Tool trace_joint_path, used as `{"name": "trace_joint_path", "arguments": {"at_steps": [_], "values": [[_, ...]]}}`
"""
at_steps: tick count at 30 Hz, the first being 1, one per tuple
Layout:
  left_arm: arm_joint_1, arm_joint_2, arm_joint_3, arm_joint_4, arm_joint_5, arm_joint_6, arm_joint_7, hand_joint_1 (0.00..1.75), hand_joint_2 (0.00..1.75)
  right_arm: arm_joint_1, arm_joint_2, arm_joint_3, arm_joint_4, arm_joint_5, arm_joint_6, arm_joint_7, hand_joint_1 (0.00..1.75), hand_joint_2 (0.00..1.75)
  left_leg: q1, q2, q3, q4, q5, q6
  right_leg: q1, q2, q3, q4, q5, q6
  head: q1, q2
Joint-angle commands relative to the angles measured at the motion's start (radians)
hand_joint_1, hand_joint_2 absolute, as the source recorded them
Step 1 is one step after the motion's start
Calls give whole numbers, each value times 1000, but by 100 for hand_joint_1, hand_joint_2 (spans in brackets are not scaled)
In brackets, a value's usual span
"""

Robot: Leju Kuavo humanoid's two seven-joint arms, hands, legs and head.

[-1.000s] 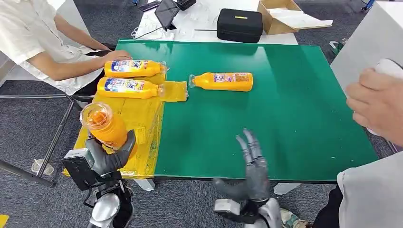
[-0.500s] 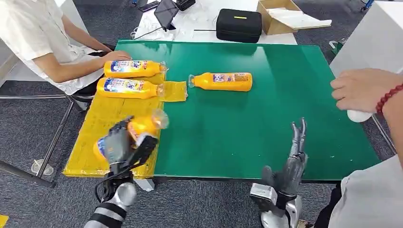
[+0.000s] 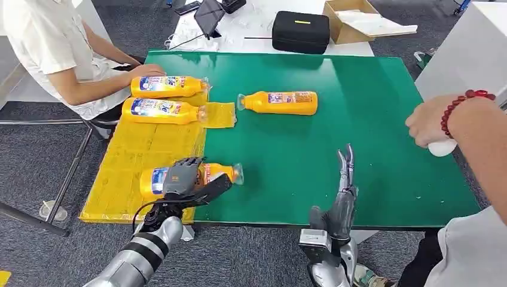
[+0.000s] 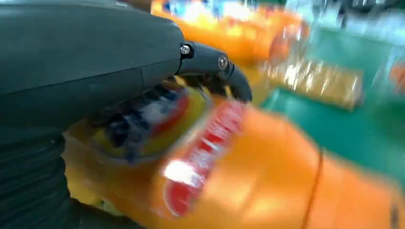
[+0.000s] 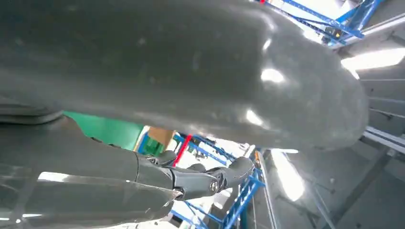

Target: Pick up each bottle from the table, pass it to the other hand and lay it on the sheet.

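We see four orange bottles, all lying on their sides. Two of them [image 3: 169, 86] [image 3: 161, 110] lie side by side at the far end of the yellow sheet [image 3: 128, 158], caps pointing toward the green table [image 3: 370, 119]; each looks full of orange liquid. A third bottle [image 3: 278, 102] lies on the bare green surface, well apart from the sheet, its cap toward it. The fourth bottle [image 3: 194, 176] lies at the near end of the sheet — its body on the yellow, its clear cap reaching just over the edge onto the green.

Our left hand [image 3: 185, 179] rests on top of this fourth bottle, its dark fingers [image 3: 179, 164] curled over the label and the thumb along the near side; in the left wrist view the fingers [image 4: 215, 67] wrap the blurred label of the bottle [image 4: 267, 171]. Our right hand [image 3: 342, 197] stands at the near edge of the table, holding nothing, its fingers [image 3: 345, 161] straight, pointing away from us and only slightly apart.

At the far left a seated person rests a hand [image 3: 146, 70] beside the farthest bottle. Another person's hand [image 3: 433, 122] with a red bead bracelet [image 3: 460, 104] reaches in from the right — it holds a white object we cannot make out. Beyond the green surface sit a black case [image 3: 301, 31] and an open cardboard box [image 3: 359, 21].
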Motion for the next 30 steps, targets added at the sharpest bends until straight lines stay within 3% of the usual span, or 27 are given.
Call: {"name": "trace_joint_path", "arguments": {"at_steps": [1,12,15,26,30], "values": [[-78,27,21,211,87,-158,-16,0,175,-62,-39,57,124,-16,1,1,0,0,1,3,9,0,-4,0,1,4,8,-1,-2,-3,0,0],[-72,27,54,217,183,-288,-121,0,175,-74,-48,63,133,-36,1,1,0,0,0,1,14,-2,-1,-1,0,3,14,-2,0,-2,0,0],[-70,17,66,181,220,-298,-174,0,175,-70,-46,57,131,-27,1,1,0,0,0,-1,15,-2,-1,-1,0,1,16,-2,0,-1,0,0],[-74,15,68,174,226,-299,-177,0,175,-70,-47,57,131,-28,1,1,0,0,1,1,17,-2,0,0,1,2,17,-2,0,-3,0,0],[-74,-16,70,62,287,-268,-229,0,175,-48,-26,17,96,-1,1,1,0,0,0,-1,16,-2,0,0,0,0,17,-1,0,-2,0,0]]}}
